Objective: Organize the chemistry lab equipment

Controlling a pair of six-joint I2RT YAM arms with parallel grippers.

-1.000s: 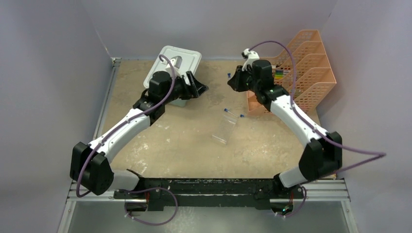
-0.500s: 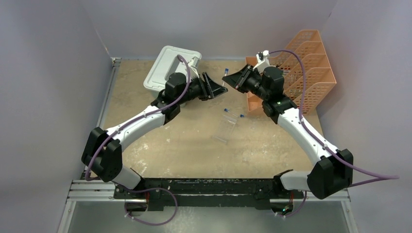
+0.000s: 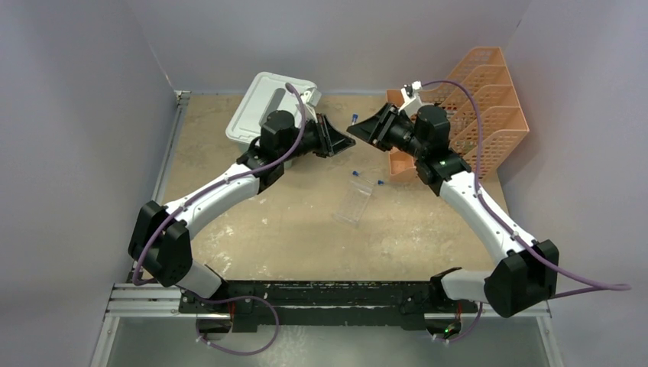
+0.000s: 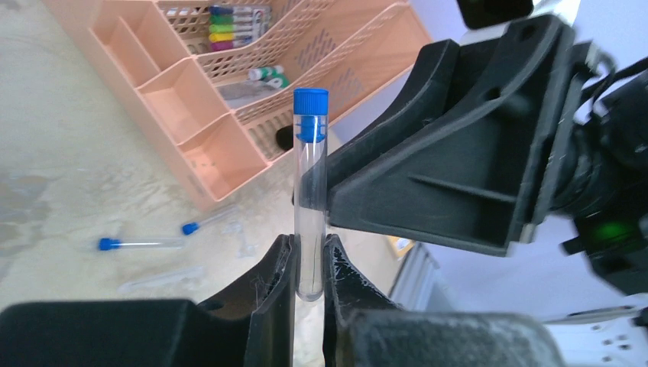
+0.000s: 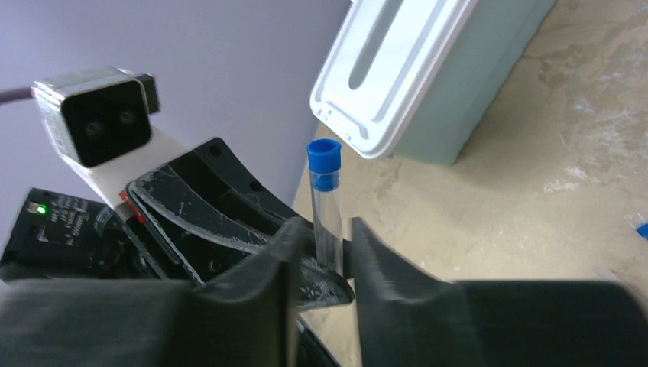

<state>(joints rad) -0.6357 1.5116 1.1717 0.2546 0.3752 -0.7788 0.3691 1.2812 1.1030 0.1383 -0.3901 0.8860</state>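
A blue-capped tube [image 4: 311, 199] stands upright in mid-air between the two arms, above the far middle of the table [image 3: 290, 229]. Its rounded lower end is pinched in the left gripper [image 4: 309, 248], whose jaws are closed tight on the glassy barrel. Cap and upper barrel rise free above the fingers.

The right gripper [image 5: 330, 229] faces it head-on with its jaws set around the same tube but not closed. The right wrist view shows a sliver of daylight between the barrel and one finger, as the gripper has just let go.

The tube looks light, stiff and thin-walled, with a smooth clear surface likely to slip or swing between hard pads. It probably would not stand a heavy squeeze. The best hold appears to be the bare barrel just under the cap, square across, clear of the fingers already on the base. The cap's shoulder there would check any downward slide.

Below, two more capped tubes [image 3: 368, 179] lie loose on the table beside the clear rack [image 3: 356, 202], which lies flat. The orange mesh tray [image 4: 191, 99] stands just to the right, pens in an upper tier. A white lidded bin [image 5: 428, 69] sits at the far left.
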